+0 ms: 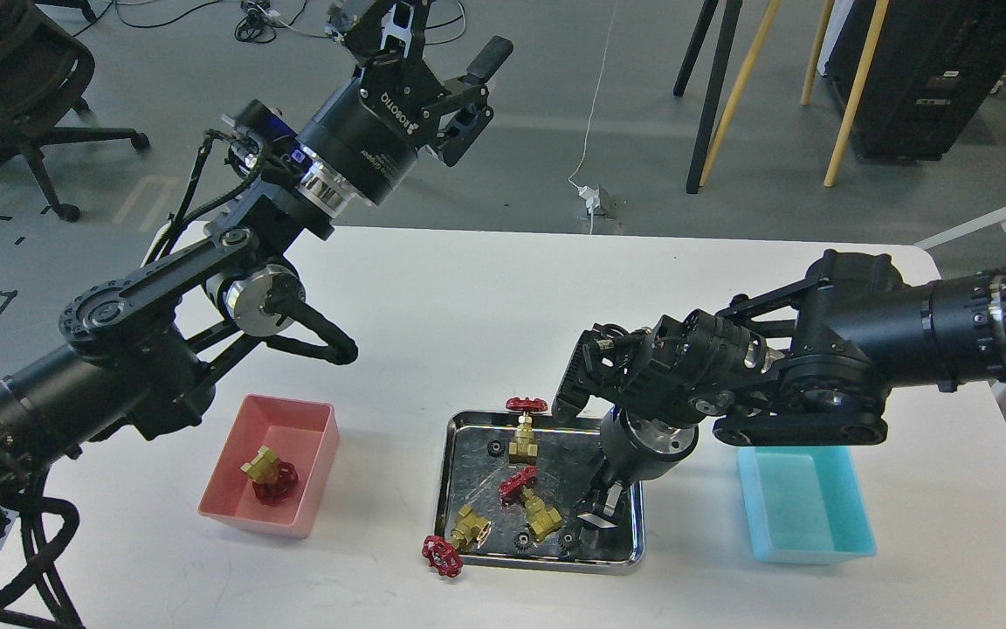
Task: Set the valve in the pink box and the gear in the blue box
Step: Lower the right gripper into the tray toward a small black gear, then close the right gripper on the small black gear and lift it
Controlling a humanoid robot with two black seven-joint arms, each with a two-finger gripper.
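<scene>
Both arms are matte black, built from thick ribbed cylinders, ringed with small screws, joined by flat links with round pivot caps. The left arm [119,349] shows polished silver joint rings, a blue band, looped black cables and white "ROBOTIQ" lettering on its gripper [446,65]. The left arm has exposed wiring bundles at its 9 o'clock end.

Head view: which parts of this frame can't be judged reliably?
- Right end effector: seen end-on and dark over the steel tray; finger state unreadable.
- Gears: too small to count; the arm covers part of the tray.
- Blue box: far rim hidden by the right arm.
</scene>
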